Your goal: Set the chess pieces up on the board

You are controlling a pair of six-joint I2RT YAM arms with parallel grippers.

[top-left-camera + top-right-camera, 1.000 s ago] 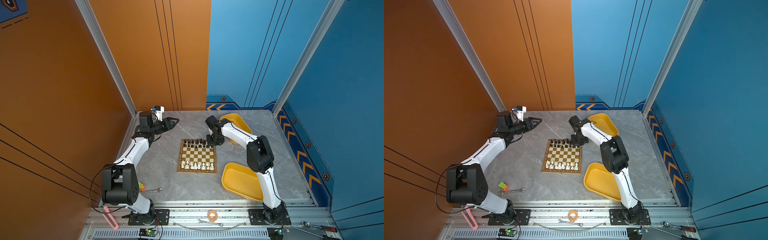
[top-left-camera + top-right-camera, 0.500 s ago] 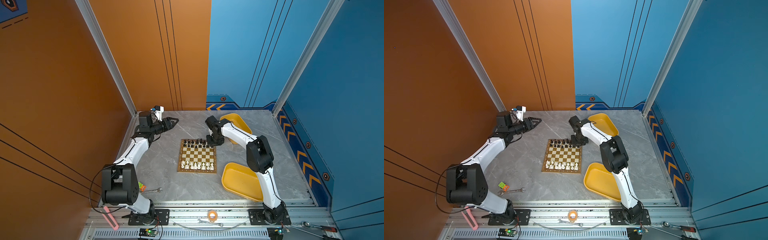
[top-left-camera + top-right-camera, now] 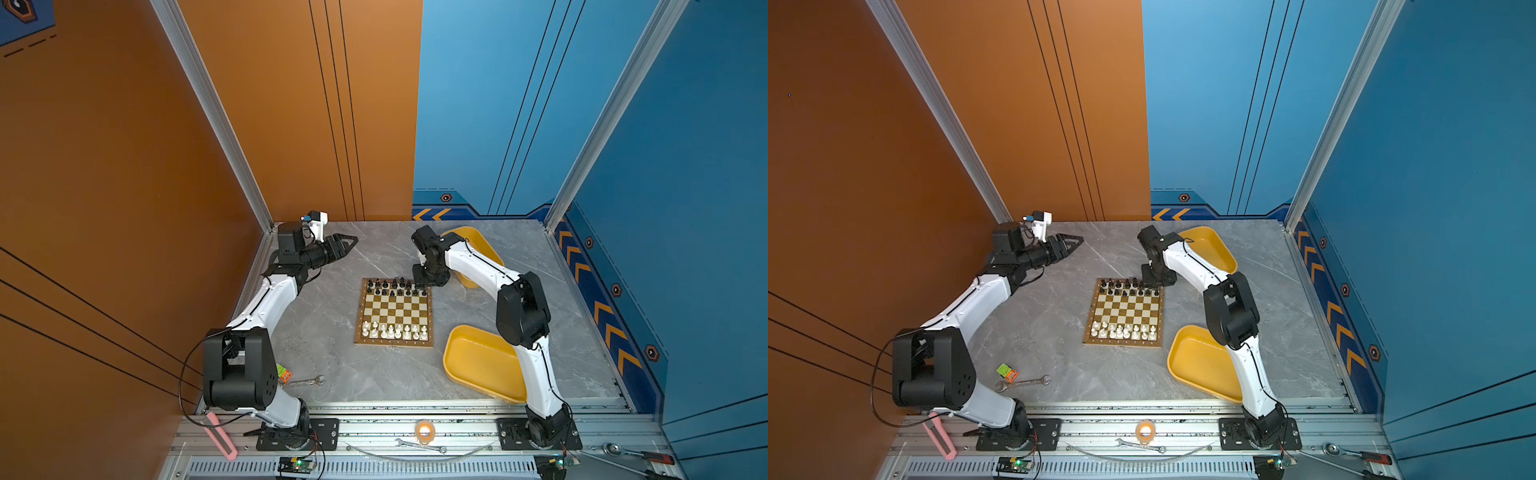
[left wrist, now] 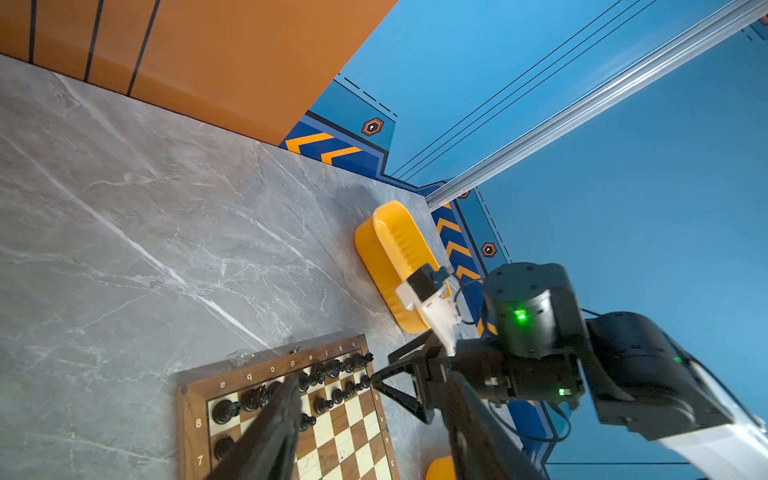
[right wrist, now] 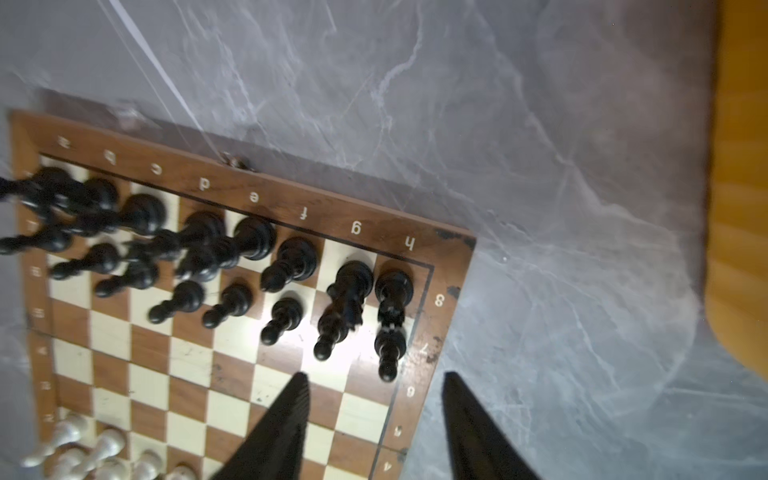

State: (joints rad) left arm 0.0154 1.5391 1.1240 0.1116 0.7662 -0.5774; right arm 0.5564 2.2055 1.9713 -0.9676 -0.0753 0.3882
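Note:
The board (image 3: 395, 309) lies in the middle of the table in both top views (image 3: 1125, 309). Black chess pieces (image 3: 395, 286) fill its two far rows, and white chess pieces (image 3: 392, 331) fill its two near rows. My right gripper (image 5: 376, 376) hovers over the board's far right corner (image 3: 424, 282). It is open with nothing between its fingers, and a black pawn (image 5: 388, 353) stands free just beyond the tips. My left gripper (image 3: 352, 240) hangs over bare table at the far left, well away from the board. It is open and empty (image 4: 372, 378).
A yellow tray (image 3: 482, 245) sits at the far right behind my right arm. Another yellow tray (image 3: 473, 365) lies near the front right beside the board. A wrench (image 3: 305, 380) and a small green-orange block (image 3: 284, 372) lie by the left arm's base.
My right gripper has opened over the board's far right corner, leaving the black pawn standing free. My right arm has shifted slightly up and back; my left arm has not visibly shifted.

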